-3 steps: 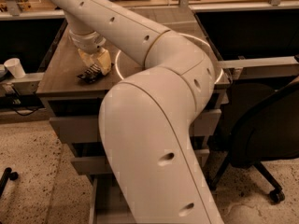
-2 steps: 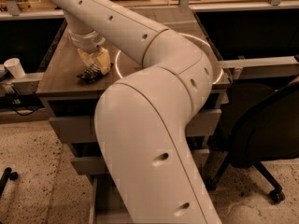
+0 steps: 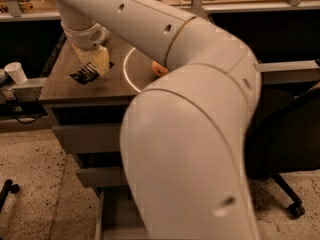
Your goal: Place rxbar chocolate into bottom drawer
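Brown countertop [image 3: 62, 86], rxbar chocolate [image 3: 83, 76] at the tip of the hand [image 3: 96, 64], held in the grip.

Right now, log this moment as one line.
gripper: holding rxbar chocolate above countertop | bottom drawer: pulled out, partly behind arm | bar not in drawer

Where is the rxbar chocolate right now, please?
In the camera view, the rxbar chocolate is held above the cabinet top's left part, at the claw's tip, left of the orange.

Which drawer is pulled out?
The bottom drawer, lowest of three; the two upper drawers look pushed in. The gripper is up above the countertop, holding the rxbar chocolate.
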Robot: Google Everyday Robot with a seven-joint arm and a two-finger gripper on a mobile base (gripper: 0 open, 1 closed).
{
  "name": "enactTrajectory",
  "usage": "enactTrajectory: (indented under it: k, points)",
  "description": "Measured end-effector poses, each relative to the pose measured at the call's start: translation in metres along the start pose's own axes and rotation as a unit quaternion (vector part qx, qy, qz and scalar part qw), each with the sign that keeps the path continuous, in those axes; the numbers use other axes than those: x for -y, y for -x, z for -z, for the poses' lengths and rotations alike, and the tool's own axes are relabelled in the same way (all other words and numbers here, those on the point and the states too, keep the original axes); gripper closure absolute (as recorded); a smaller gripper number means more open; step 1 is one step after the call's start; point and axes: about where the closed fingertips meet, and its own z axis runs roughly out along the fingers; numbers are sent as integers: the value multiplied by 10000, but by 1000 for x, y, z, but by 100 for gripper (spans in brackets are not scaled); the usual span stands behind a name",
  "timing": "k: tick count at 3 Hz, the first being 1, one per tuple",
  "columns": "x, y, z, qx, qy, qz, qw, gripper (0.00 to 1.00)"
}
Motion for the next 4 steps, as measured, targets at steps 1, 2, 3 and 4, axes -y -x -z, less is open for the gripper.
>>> enactTrajectory:
  k: [1, 2, 3, 4]
  points:
    - [-15, 38, 57, 158, -861, -508, 9949, 100]
    - [-55, 69, 92, 535, -1469, -1326, 9788, 100]
    - [-76, 65, 72, 549, -1407, -1796, 9721, 100]
    - [-82, 64, 70, 782, -1567, -1799, 9680, 100]
